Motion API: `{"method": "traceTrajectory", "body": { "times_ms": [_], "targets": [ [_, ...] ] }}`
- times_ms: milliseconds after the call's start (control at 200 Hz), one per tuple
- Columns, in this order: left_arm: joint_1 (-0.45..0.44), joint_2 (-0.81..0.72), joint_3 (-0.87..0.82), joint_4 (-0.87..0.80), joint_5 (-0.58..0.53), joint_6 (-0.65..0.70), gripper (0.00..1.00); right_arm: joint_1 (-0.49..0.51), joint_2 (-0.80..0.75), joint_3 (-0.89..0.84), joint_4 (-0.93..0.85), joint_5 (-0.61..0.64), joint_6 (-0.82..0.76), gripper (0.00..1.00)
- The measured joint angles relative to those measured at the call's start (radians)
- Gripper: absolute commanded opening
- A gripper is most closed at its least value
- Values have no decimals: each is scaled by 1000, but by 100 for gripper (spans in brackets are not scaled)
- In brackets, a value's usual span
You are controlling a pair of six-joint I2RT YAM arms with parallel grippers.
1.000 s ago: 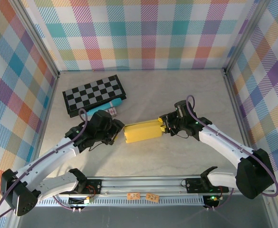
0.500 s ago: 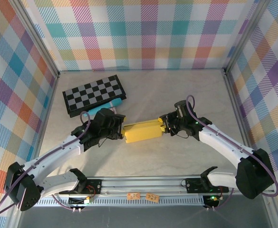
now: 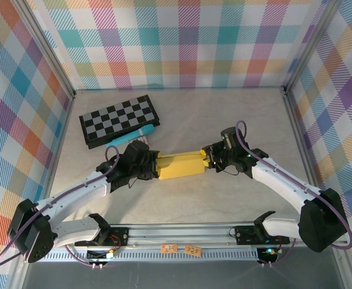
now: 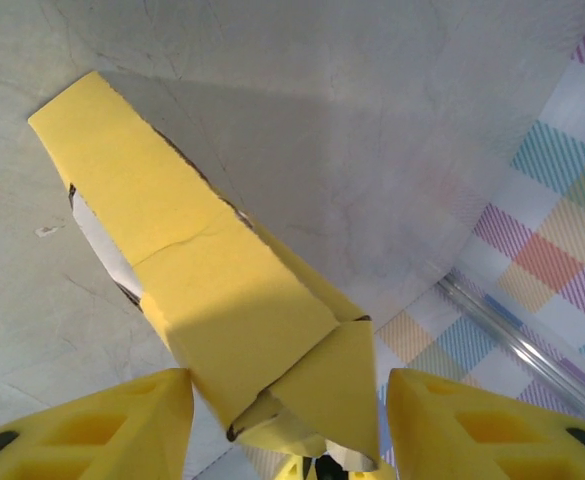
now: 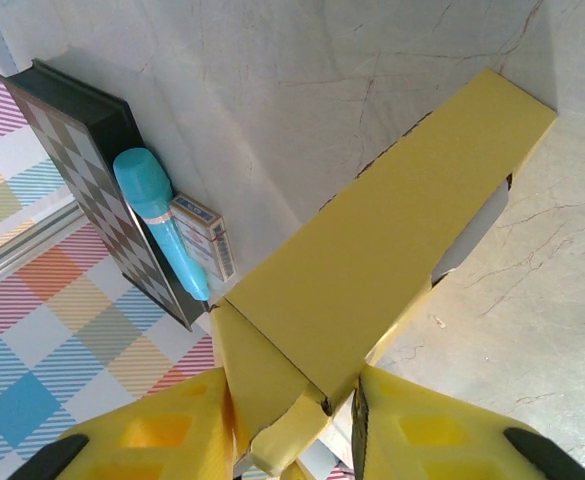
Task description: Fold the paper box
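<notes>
Inward, both arms low, right claw point(image 3: 207, 161) grasping the paper box point(image 3: 179, 167), left claw point(image 3: 154, 167) straddling its other end, grip unclear

- We find the paper box point(image 4: 212, 290) matt yellow card, creased.
- We find the table point(image 3: 224, 114) smooth, matt, faintly veined.
- Teal tube point(image 3: 127, 136) at the box's ten o'clock: smooth plastic.

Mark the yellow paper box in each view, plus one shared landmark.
Top external: paper box at centre.
Left wrist: paper box, upper left to bottom centre.
Right wrist: paper box, upper right to bottom centre.
Shared landmark: checkerboard, left of it in top and right wrist.
</notes>
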Motion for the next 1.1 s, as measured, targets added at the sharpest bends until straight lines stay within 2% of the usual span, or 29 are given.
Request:
{"method": "traceTrajectory", "body": {
  "times_ms": [75, 295, 560, 780, 1100],
  "targets": [
    [-5, -7, -13, 16, -10, 0, 40, 0, 0, 0, 0, 0, 0, 31],
    [-11, -40, -58, 61, -18, 0, 36, 0, 0, 0, -1, -1, 0, 30],
    [-15, -66, -108, 120, -18, -1, 23, 0, 1, 0, -13, -2, -17, 26],
    [-18, -80, -128, 143, -23, -1, 17, 0, 2, 0, -29, -13, -46, 20],
    [-24, -87, -134, 143, -22, 1, 15, -13, 38, 32, -84, -45, -89, 14]
  ]
}}
